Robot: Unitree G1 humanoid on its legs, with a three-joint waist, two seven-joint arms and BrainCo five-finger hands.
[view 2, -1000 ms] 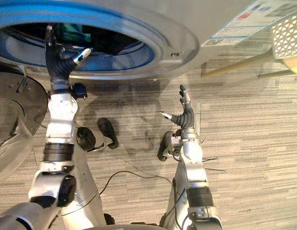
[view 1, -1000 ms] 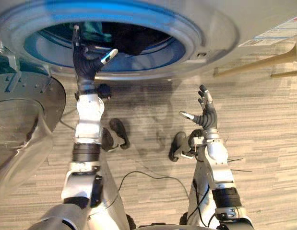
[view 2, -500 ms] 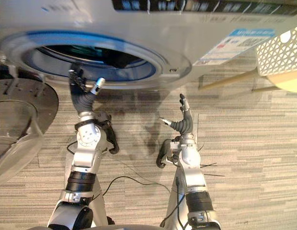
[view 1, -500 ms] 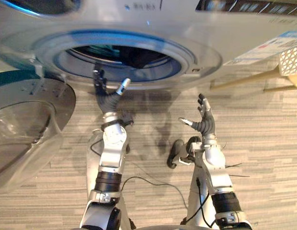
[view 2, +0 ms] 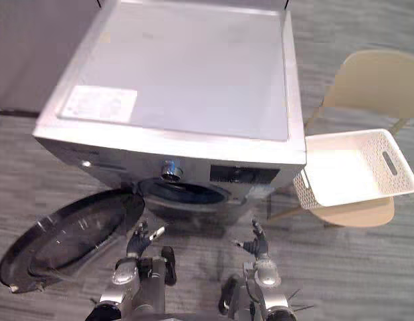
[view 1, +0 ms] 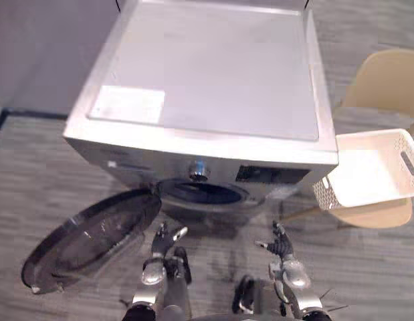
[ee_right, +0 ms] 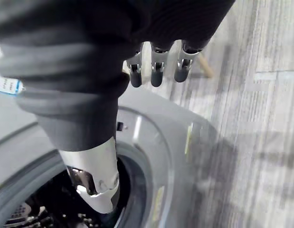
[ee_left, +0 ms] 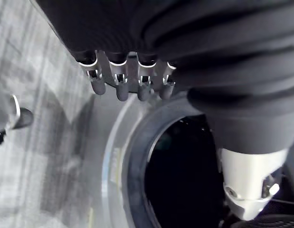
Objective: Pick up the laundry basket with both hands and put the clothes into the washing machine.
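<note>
Empty white laundry basket (view 2: 347,167) sits right of the open-doored washing machine (view 2: 186,80).

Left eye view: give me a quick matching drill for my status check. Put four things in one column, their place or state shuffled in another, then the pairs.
1. door
2. laundry basket
3. left hand
4. chair

A. on the chair seat
B. to the right of the washing machine
C. swung open, on the robot's left
D. open, holding nothing

Pairs: 1-C, 2-A, 3-D, 4-B
</note>
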